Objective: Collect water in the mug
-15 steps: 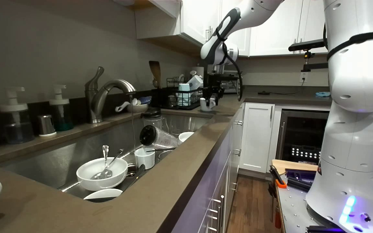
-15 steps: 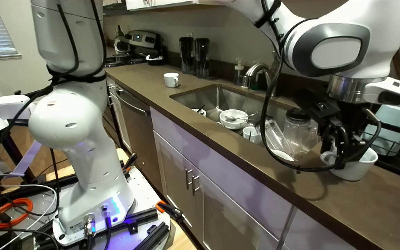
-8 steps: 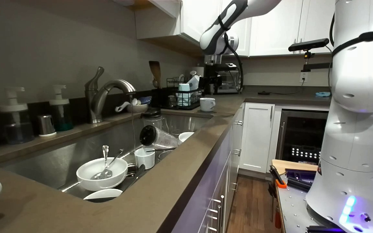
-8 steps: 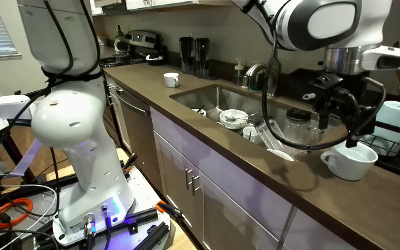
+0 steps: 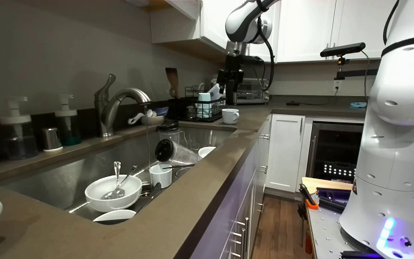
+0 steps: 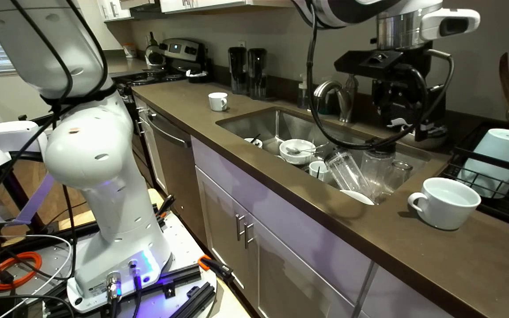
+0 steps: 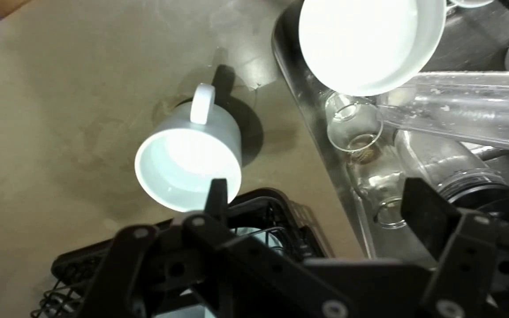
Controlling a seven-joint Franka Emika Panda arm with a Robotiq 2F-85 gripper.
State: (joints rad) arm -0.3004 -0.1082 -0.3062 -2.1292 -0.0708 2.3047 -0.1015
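White mug [image 6: 446,210] with one handle, standing upright on a brown counter [image 6: 471,265] at the right of an exterior view, the steel sink [image 6: 259,123] to its left and a black dish rack [image 6: 504,217] just beyond it to the right. What it holds inside cannot be told. Black gripper [image 7: 316,194] hangs in the air, higher than the mug and apart from it; in the wrist view its two fingers [image 7: 427,212] are spread wide, with nothing held between them. A curved metal faucet [image 5: 128,94] runs a thin stream of water [image 5: 148,136] into the sink, where a white bowl [image 5: 111,205] with metal utensils [image 5: 115,194], a white cup [image 5: 161,176] and a tilted, black-lidded clear jar [image 5: 183,154] are gathered. Far to the left, beyond the sink, a second white mug [image 6: 217,102] sits on the counter.
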